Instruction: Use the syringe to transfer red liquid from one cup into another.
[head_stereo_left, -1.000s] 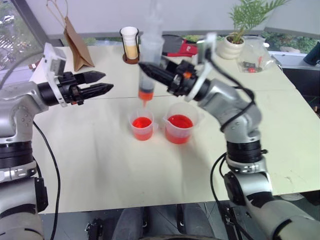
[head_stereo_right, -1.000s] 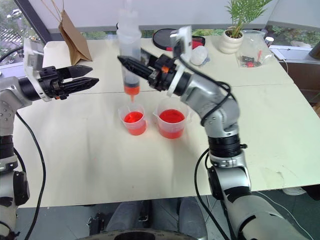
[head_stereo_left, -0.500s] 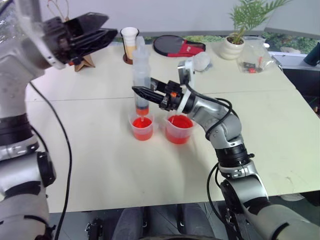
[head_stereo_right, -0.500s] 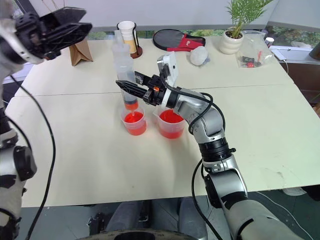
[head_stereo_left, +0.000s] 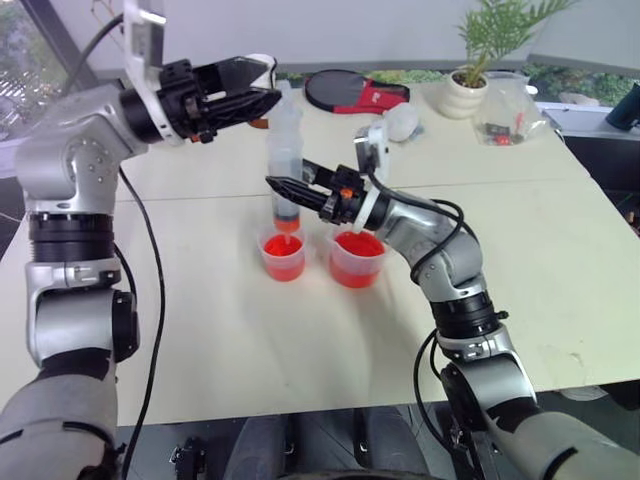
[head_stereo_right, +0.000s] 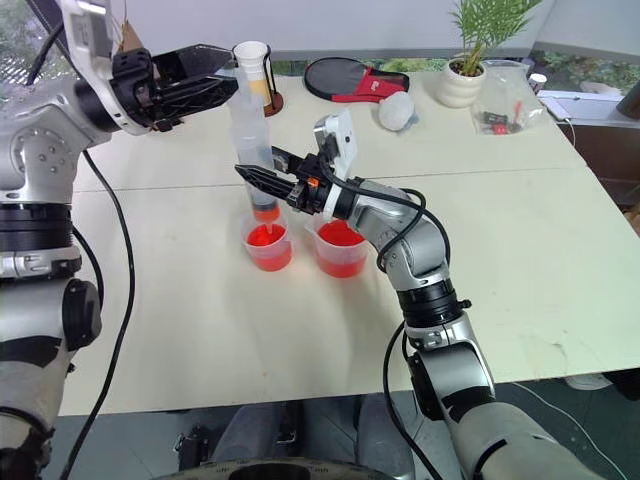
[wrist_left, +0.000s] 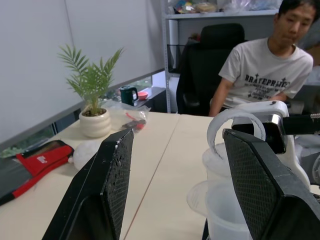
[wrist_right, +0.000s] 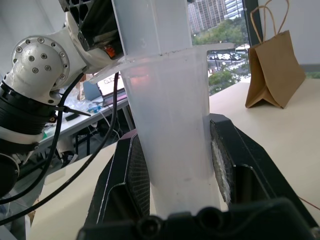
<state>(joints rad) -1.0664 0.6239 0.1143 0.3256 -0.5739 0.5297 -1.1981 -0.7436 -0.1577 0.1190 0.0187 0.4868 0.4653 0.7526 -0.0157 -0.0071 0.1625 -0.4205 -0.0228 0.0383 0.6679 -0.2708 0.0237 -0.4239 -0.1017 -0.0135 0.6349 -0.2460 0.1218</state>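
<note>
My right gripper (head_stereo_left: 285, 185) is shut on the barrel of the syringe (head_stereo_left: 284, 140), holding it upright. In the right wrist view the clear barrel (wrist_right: 165, 100) sits between the two pads. Its orange-red tip (head_stereo_left: 285, 224) hangs just over the smaller cup (head_stereo_left: 283, 256), which holds red liquid (head_stereo_left: 283, 245). A little red shows in the barrel's lowest part. The spouted beaker (head_stereo_left: 357, 260) stands beside it on the right, also with red liquid. My left gripper (head_stereo_left: 272, 82) is open at the height of the plunger's top (wrist_left: 220, 160), which lies near one finger (wrist_left: 260, 180).
At the table's far edge are a white cup in a black stand (head_stereo_right: 252, 62), a red and black pouch (head_stereo_left: 345, 90), a potted plant (head_stereo_left: 470, 90) and a clear bag (head_stereo_left: 505, 115). A brown paper bag (wrist_right: 272, 65) stands there too. A person (wrist_left: 265, 70) sits beyond the table.
My left gripper has swung in to the right, up to the plunger's top, still open. The right gripper has lowered the syringe a little towards the smaller cup.
</note>
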